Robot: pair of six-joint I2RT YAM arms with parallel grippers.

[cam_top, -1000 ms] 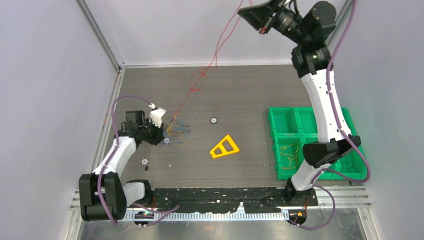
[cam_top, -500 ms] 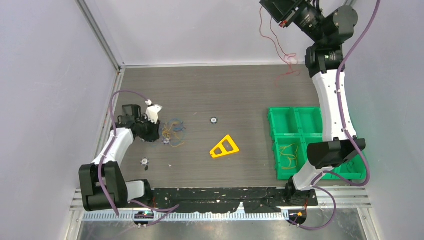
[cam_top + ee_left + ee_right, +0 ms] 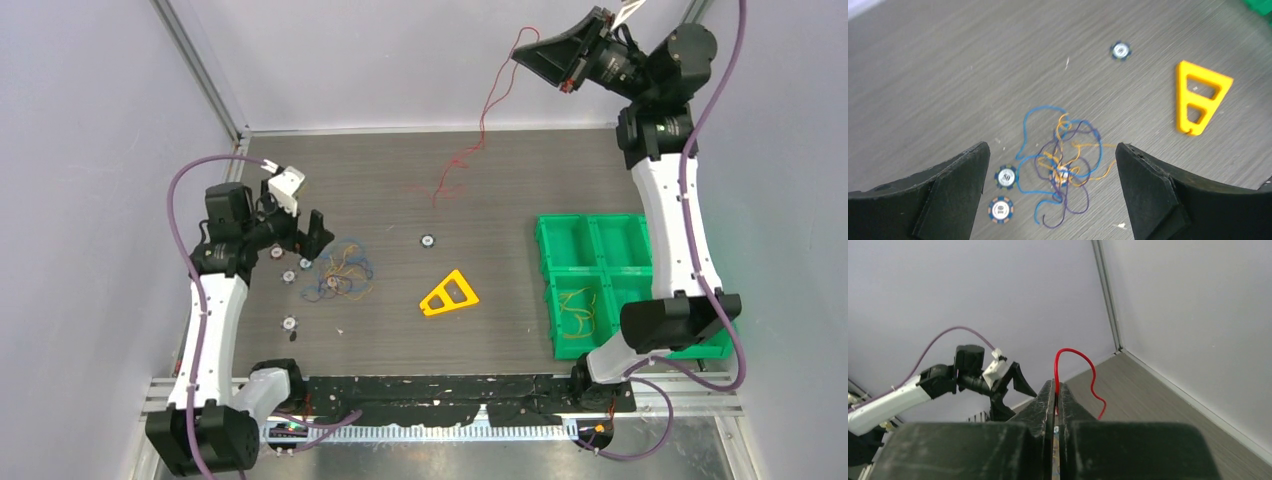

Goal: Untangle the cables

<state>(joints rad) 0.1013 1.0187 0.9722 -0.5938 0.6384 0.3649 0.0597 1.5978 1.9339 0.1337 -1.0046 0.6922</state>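
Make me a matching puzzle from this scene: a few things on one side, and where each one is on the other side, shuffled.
Things:
1. red cable
2. tangle
3. triangle
4. bins

Places:
a. loose on the table, left half
b. on the table's right side
c. pinched in the shut right gripper
d. flat between tangle and bins

Pairs: 1-c, 2-a, 3-d, 4-b.
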